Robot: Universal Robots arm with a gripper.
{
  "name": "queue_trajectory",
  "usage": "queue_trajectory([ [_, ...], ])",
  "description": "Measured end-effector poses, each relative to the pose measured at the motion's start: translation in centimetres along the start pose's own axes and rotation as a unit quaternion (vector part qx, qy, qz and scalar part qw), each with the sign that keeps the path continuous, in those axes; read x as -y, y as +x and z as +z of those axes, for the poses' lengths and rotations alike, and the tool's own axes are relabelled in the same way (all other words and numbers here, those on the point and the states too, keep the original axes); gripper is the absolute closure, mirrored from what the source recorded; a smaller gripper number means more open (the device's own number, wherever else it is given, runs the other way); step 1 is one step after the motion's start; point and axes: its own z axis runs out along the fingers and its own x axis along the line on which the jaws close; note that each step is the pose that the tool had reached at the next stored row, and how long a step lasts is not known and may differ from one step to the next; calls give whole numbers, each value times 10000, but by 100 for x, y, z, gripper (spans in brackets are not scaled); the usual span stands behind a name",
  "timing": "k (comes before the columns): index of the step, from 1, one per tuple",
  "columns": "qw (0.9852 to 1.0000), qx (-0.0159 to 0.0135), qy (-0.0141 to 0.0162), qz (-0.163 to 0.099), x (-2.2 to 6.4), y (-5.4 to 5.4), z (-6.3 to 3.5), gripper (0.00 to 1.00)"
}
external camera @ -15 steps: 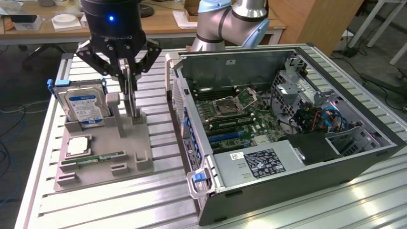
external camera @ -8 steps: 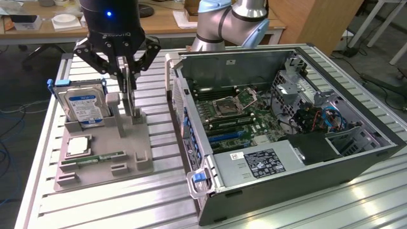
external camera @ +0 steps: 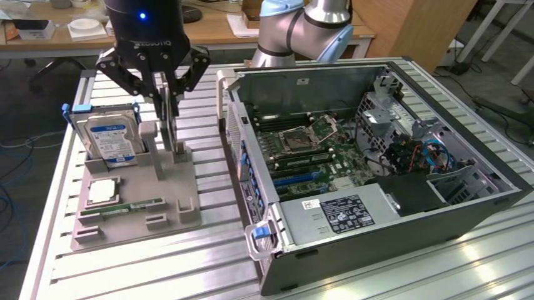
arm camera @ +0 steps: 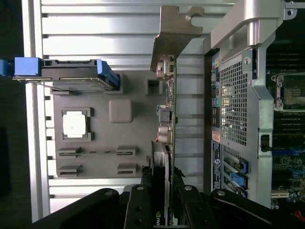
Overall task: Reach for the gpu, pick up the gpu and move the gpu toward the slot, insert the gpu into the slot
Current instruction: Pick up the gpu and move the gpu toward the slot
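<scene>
Gripper (external camera: 169, 97) is clenching the upright gpu (external camera: 170, 128) above the grey holder (external camera: 125, 187).
I am fearing the thin card is tilting in this grip and catching the holder.

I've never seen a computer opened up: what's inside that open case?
A green motherboard with a square silver CPU socket, a labelled silver box and blue cables. Whatever lies beneath that box is covered.

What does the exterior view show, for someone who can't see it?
A black end effector grips a thin flat black circuit card upright above a grey holder tray. At the exterior view's right lies an open black computer case showing its green motherboard.
</scene>
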Motion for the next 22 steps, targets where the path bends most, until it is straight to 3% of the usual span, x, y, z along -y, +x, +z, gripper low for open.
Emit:
queue_trajectory([
  [8, 10000, 0, 8, 0, -3, -2, -127, 73],
  [12, 10000, 0, 8, 0, -5, -49, -138, 73],
  [14, 10000, 1, 7, 0, -9, -196, -135, 73],
  [16, 10000, 1, 7, 0, -19, -483, -130, 73],
  [17, 10000, 0, 8, -1, -21, -563, -130, 73],
  [22, 10000, 0, 8, 0, -26, -715, -127, 73],
])
